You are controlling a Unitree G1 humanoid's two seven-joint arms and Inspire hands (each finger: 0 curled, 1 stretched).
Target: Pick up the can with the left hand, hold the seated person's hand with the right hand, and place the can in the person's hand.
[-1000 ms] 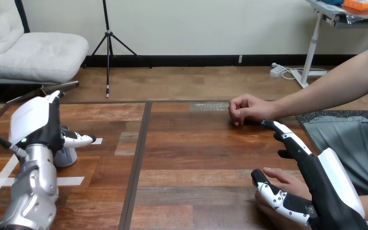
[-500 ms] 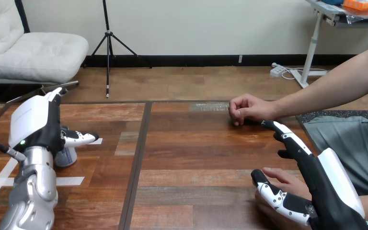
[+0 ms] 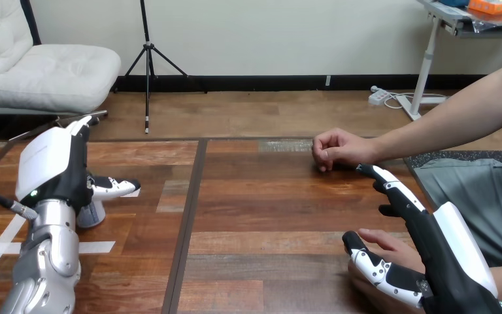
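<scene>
The can (image 3: 91,214) stood at the left of the table (image 3: 268,216) behind my left hand (image 3: 52,167), whose grip I could not tell; I judged it light, slick and dentable, best clasped gently round its middle.

Beyond the wooden table's (image 3: 261,209) far edge lie a wood floor (image 3: 255,111), a pale wall (image 3: 268,33), a white padded chair (image 3: 52,75), a black tripod (image 3: 148,47) and a desk (image 3: 448,16).

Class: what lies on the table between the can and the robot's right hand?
In the head view, only bare table separates the can from the right hand.
</scene>
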